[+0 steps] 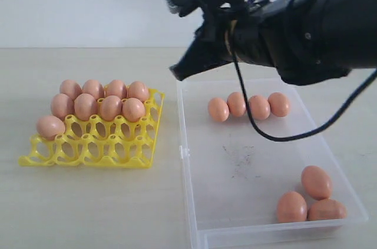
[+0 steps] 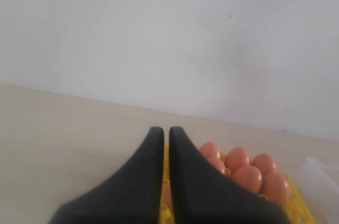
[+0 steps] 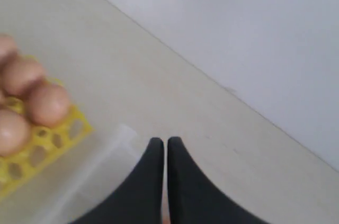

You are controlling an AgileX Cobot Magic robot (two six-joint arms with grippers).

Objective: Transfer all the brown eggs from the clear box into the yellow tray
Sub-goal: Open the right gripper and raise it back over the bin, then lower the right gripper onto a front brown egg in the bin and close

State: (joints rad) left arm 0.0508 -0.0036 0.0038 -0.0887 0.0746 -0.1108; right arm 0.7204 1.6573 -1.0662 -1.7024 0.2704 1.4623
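Exterior: I count nine brown eggs (image 1: pixel 97 105) seated in yellow tray (image 1: pixel 88 149) at 9 o'clock. Seven to go in clear box (image 1: pixel 235 160) at 4 o'clock.

Left wrist: left tool (image 2: pixel 166 131) pinched closed, empty, tray ahead.

Right wrist: right tool (image 3: pixel 165 142) closed, holding nothing I can see, at box's far corner.

- The right gripper (image 3: pixel 164 142) has two black tapered fingers pressed together.
- A corner of the bright yellow plastic lattice egg tray (image 3: pixel 59 138) holds smooth orange-brown oval eggs (image 3: pixel 47 103).
- A corner of the translucent plastic box (image 3: pixel 103 168) sits just beside the tray.
- The pale beige tabletop (image 3: pixel 175 97) meets the white wall (image 3: pixel 238 28).
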